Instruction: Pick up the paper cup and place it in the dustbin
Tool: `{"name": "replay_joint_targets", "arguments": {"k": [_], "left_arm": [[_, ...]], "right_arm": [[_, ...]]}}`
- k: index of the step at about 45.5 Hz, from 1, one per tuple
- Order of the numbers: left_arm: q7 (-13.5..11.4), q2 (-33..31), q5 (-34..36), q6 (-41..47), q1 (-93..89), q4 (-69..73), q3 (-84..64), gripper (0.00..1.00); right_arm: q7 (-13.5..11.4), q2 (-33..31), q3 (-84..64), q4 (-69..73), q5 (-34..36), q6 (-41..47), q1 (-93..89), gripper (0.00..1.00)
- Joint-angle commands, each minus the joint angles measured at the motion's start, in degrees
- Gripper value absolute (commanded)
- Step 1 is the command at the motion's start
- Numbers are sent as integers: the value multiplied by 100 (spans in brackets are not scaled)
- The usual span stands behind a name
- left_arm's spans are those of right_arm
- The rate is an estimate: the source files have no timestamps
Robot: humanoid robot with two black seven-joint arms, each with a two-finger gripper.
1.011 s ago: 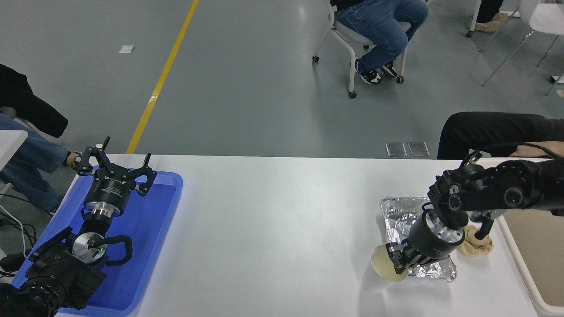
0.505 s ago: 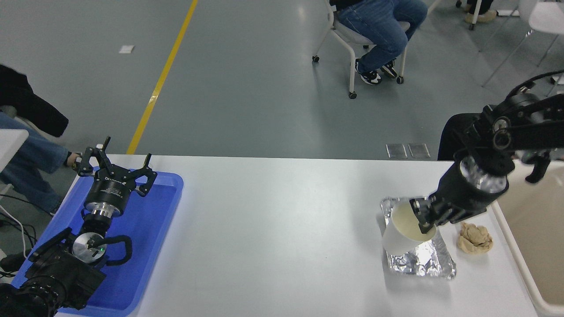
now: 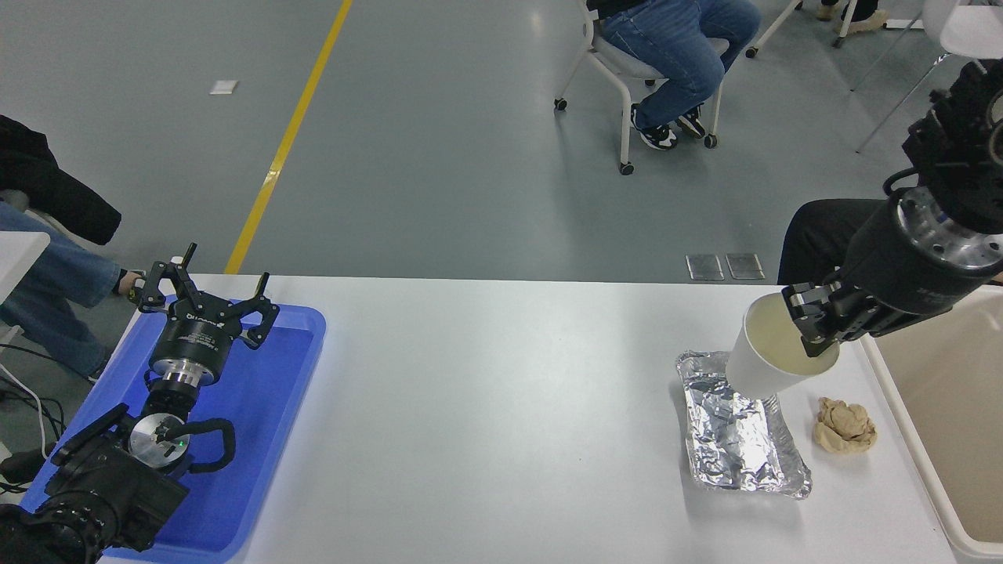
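The white paper cup (image 3: pixel 772 356) with its cream inside hangs in the air above the far end of the foil tray, tilted, its mouth facing me. My right gripper (image 3: pixel 821 327) is shut on the cup's rim, one finger inside and one outside. The beige dustbin (image 3: pixel 889 415) stands at the table's right edge, just right of the cup, only partly in view. My left gripper (image 3: pixel 205 296) is parked open over the blue tray at the lower left, holding nothing.
A crumpled silver foil tray (image 3: pixel 740 439) lies below the cup and a tan paper ball (image 3: pixel 845 425) beside it, near the bin. A flat blue tray (image 3: pixel 258 407) sits at the left. A person's dark leg (image 3: pixel 823 231) is behind the table's far right; another person sits further back.
My right arm has lifted the cup off the table, up and to the right toward the dustbin. The foil tray now lies uncovered. The left arm has not moved.
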Motion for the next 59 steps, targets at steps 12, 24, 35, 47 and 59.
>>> {"name": "replay_joint_targets", "arguments": {"k": [12,24,35,47,59], "left_arm": [[0,0,-4,0,-9,0,0,100],[0,0,-4,0,-9,0,0,100],[-9,0,-4,0,0,17,9,100],[-9,18,-4,0,0,0,0,100],[-9,18,-4,0,0,0,9,100]], "right_arm": [[21,-460,-1017,-464,-715,50,138,0],[38,-1629,-1202,-1150,-1919,32,-231,0],[47,-2991,-781,-2432,-3097,15,-1197,0],[47,-3405,976,-3953,-3414,-134,-3157,0],[65,-3300,2655,-5114,-3414,-889,-5372,0]]}}
